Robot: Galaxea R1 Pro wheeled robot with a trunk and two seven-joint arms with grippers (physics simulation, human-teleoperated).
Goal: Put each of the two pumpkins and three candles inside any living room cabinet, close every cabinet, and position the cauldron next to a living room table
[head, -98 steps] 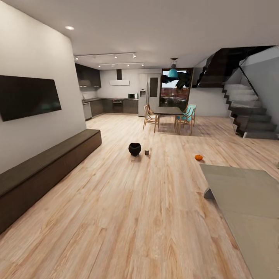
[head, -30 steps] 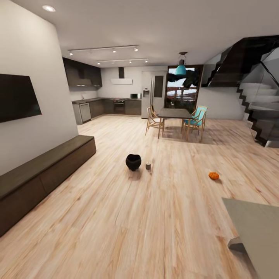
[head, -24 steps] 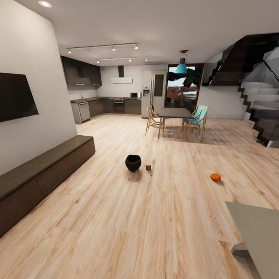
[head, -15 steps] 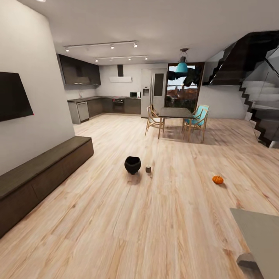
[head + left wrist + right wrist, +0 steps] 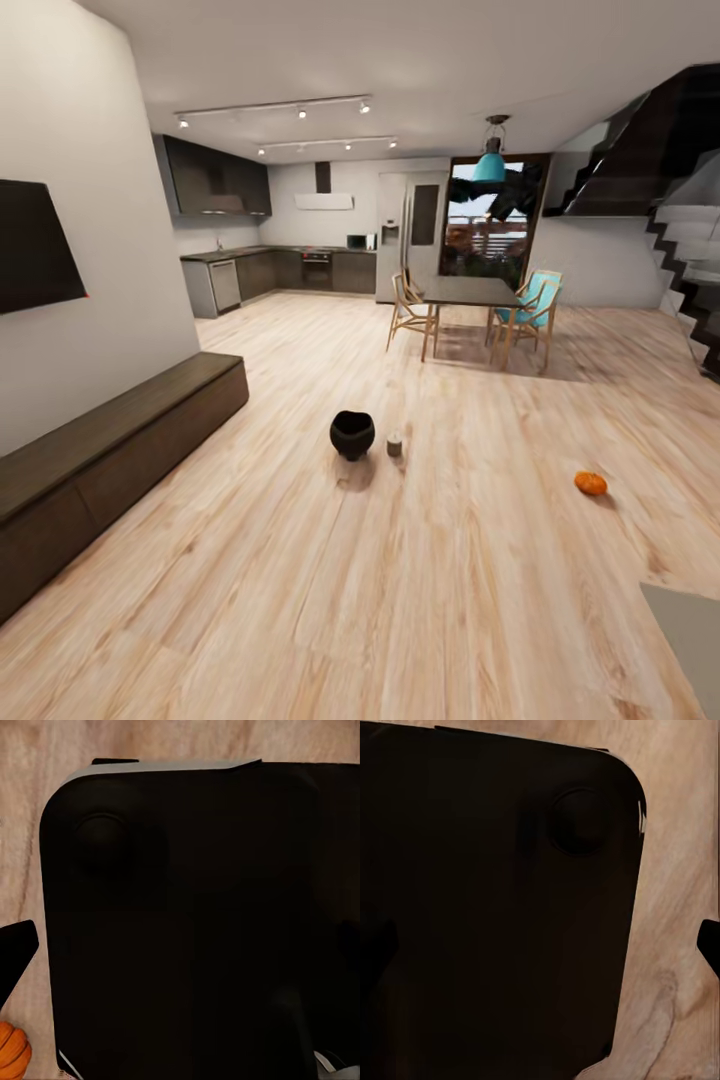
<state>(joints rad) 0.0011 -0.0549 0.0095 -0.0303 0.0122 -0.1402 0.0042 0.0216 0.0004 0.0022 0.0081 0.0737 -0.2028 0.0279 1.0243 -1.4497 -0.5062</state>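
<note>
1. Well out on the pale plank floor [image 5: 300,600]: small bright-orange ribbed pumpkin [image 5: 590,483], lying right of the black round cauldron [image 5: 352,434] and small grey candle [image 5: 394,445].
2. Along the left wall: long low dark-brown wooden cabinet [image 5: 110,450], fronts shut.
3. Cannot tell either gripper's state.

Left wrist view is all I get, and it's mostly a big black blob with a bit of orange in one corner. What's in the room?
Observer: The head view shows a small bright-orange ribbed pumpkin lying on the pale wooden floor, off to the right.
Operator: Where could it go?
Observer: A long, low dark-brown wooden cabinet runs along the white wall on the left.
Operator: Anything else on the floor?
Observer: A round black cauldron stands mid-floor, with a small grey cylinder, likely a candle, close beside it.
</note>
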